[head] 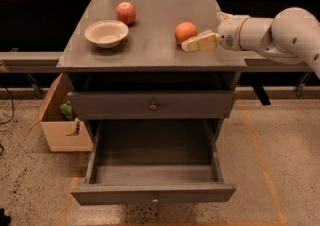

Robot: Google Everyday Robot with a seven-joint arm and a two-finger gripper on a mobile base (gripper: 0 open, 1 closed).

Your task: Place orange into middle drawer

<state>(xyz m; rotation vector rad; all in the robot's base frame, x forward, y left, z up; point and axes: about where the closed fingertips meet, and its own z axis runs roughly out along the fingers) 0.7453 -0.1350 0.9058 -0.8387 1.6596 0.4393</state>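
While the gripper [192,44] hovers just right of the orange [185,32], low over the cabinet top [150,47], I cannot tell if it's spread or pressed together. Best play, I'd say: straddle the orange squarely, pinch at its widest, lift clean. Below the orange, the middle drawer [153,192] gapes open, waiting. No readable writing anywhere.

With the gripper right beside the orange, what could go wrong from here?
1. The gripper sits low at the right side of the orange; a push could roll it across the cabinet top toward the bowl or off the edge.
2. The middle drawer lies open well below; a high release could bounce the orange out.
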